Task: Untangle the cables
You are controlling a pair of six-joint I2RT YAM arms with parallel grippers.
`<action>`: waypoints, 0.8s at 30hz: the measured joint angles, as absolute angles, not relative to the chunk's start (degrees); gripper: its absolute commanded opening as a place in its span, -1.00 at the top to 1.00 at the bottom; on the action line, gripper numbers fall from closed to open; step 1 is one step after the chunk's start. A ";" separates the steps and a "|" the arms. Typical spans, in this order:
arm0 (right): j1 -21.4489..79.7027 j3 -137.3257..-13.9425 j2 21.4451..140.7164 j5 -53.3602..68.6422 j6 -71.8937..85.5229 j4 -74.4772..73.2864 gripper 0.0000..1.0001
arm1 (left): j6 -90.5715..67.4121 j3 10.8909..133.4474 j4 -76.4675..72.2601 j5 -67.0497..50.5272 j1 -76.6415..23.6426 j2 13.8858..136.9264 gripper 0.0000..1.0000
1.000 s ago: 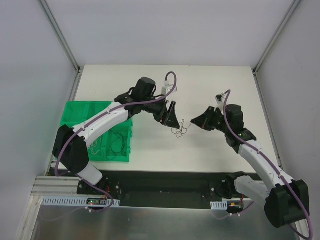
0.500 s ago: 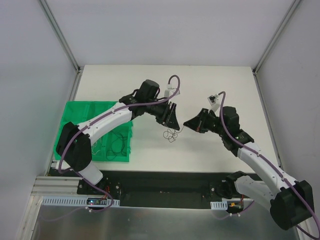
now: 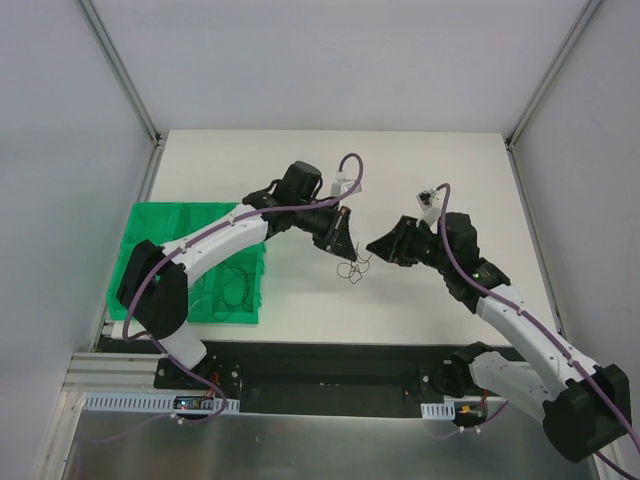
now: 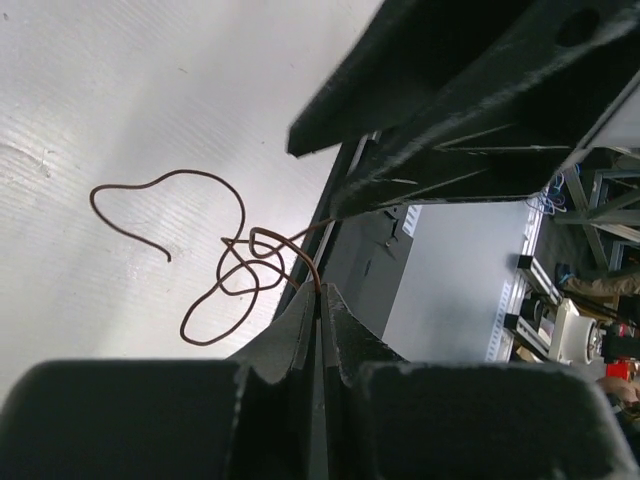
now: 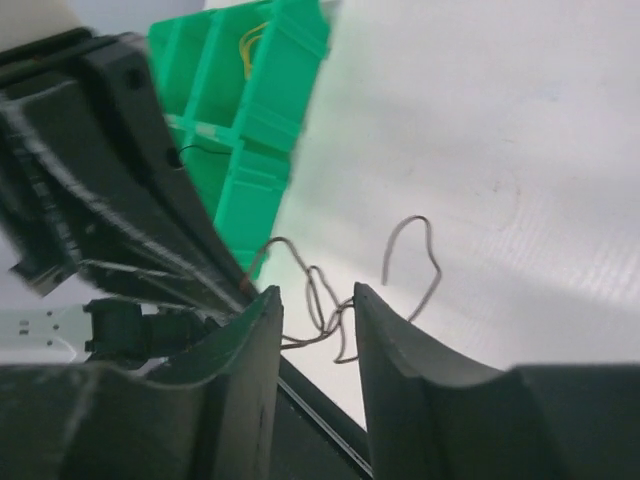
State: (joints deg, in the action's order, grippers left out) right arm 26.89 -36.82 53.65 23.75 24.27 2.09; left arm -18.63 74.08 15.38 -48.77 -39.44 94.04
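A white table (image 3: 420, 160) fills the middle of a pale, evenly lit booth. Behind the table rises a plain grey-white back wall (image 3: 330, 60), with matching side walls to its left (image 3: 50, 200) and right (image 3: 600, 230). Aluminium posts (image 3: 121, 68) slant up from the table's far corners. On the table's left part sits a green compartmented bin (image 3: 140, 215). Along the table's near edge runs a black base plate (image 3: 330, 375), and nearer still a brushed metal sheet (image 3: 330, 445). Beyond the table's edge, the left wrist view shows grey floor (image 4: 450, 290) and blurred shelving.
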 measured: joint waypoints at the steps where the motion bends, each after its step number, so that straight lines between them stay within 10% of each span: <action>1: 26.89 -37.08 53.91 22.61 23.97 1.10 0.14 | -18.61 74.08 15.38 -48.71 -39.44 93.80 1.00; 24: 25.15 -27.44 61.25 17.63 38.28 8.60 -0.01 | -18.63 74.08 15.38 -47.48 -39.44 90.19 1.00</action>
State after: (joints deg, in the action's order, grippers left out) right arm 25.15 -27.44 61.25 17.63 38.28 8.60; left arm -18.63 74.08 15.38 -47.48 -39.44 90.19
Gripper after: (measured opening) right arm 0.505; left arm 0.007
